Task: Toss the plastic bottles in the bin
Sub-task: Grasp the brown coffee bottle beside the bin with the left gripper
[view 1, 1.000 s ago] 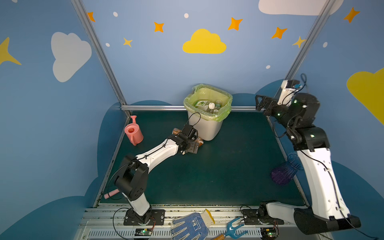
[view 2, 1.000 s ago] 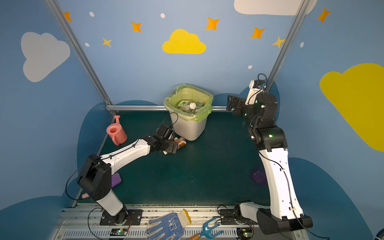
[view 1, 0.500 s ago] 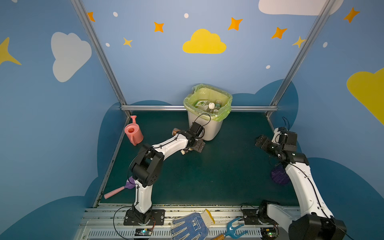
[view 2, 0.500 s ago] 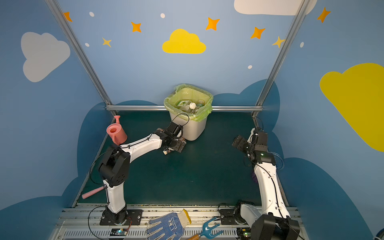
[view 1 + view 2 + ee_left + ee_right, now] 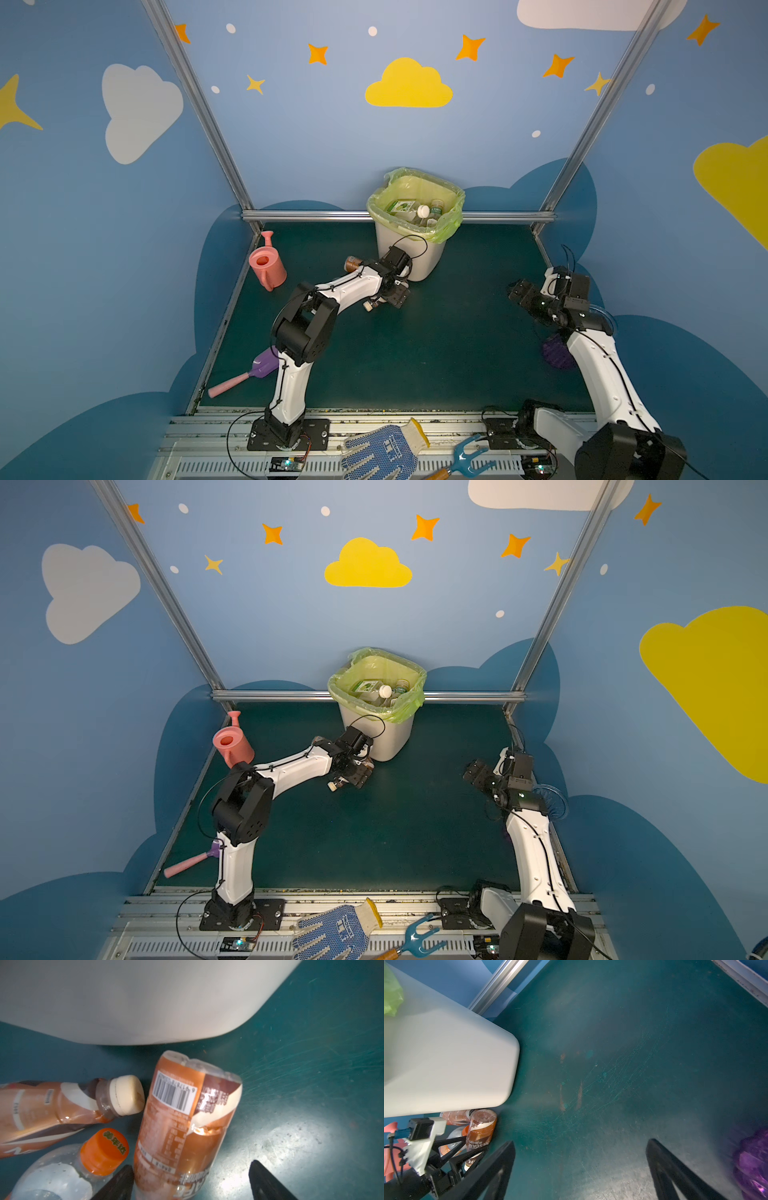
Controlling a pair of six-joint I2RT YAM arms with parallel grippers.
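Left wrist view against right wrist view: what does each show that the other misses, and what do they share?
Only the left wrist view: green lettering on the orange cap and the barcode bars on the brown bottle. Only the right wrist view: the green bag lining the bin, a purple object, the right tool, open. Both: the bin's wall, that brown bottle between the left tool's parted fingers, the green mat.

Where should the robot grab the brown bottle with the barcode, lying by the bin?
Probably across its round middle, coming straight down from above. The brown bottle lies flat on the mat with its base toward the bin, but only one long side is clear. The orange-capped bottle crowds one side, leaving little room there.
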